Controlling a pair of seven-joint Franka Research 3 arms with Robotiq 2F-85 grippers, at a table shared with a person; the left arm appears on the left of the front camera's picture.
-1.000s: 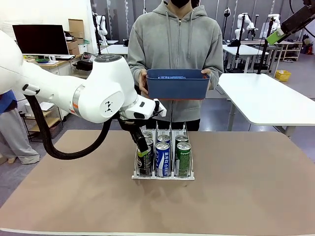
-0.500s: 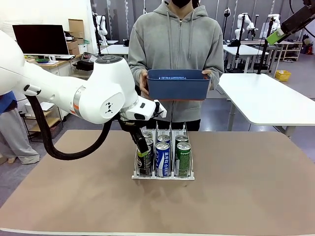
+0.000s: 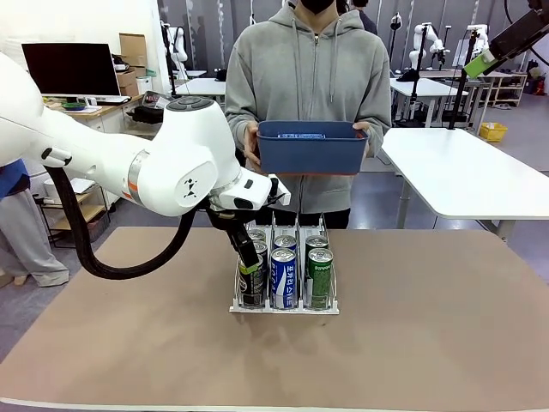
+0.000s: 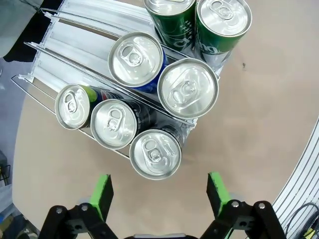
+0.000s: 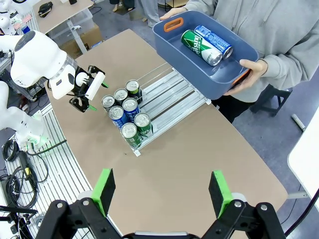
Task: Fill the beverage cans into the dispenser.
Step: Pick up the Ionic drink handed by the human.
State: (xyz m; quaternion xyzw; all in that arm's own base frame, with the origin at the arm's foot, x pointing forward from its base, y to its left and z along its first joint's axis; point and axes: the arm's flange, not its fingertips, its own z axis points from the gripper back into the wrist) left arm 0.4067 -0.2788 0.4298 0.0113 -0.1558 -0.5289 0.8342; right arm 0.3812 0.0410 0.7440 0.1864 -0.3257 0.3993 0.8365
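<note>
Seven cans (image 3: 284,276) stand in the dispenser (image 3: 285,311), mid-frame on the table (image 3: 429,326). The left gripper (image 4: 159,191) hovers over the front black can (image 4: 155,154), jaws apart. The right gripper (image 5: 162,191) sits high, spread wide. At top, a person (image 3: 310,77) holds a blue bin (image 5: 174,50) with two more cans.
</note>
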